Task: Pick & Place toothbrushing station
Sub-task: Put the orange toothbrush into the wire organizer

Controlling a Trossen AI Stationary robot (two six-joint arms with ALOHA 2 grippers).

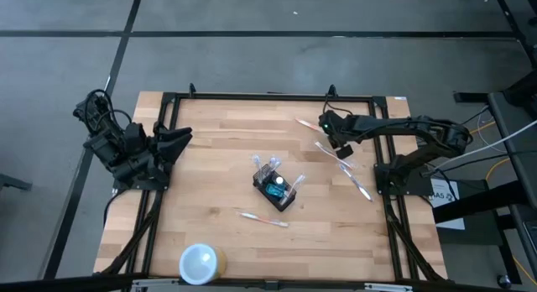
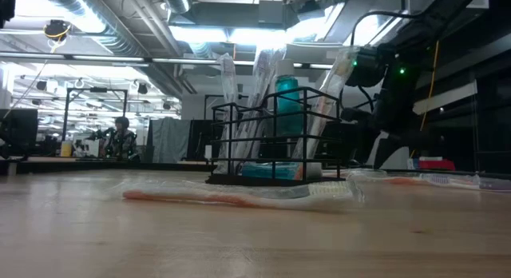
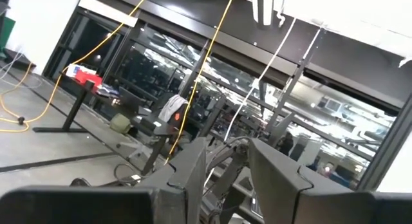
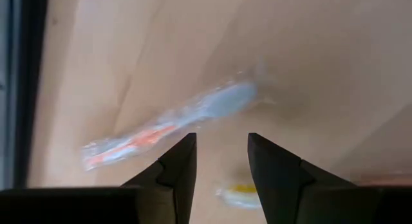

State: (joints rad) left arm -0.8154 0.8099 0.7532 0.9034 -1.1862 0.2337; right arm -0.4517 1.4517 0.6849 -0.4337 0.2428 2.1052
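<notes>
A: Since the right gripper [image 1: 327,124] hangs over the far right of the table [image 1: 218,158] with jaws narrowly apart and holding nothing, what's it lining up on?

B: Likely a wrapped toothbrush [image 4: 174,124] lying flat right under it. I'd drop straight down, straddle the handle, close gently; the wrapper looks slippery.

A: Where's the toothbrushing station [image 1: 277,185]?

B: Mid-table, upright, brushes and a teal item already inside, well apart from that gripper.

A: Left gripper [image 1: 186,134]?

B: Parked at the left edge, jaws slightly apart, empty.
</notes>
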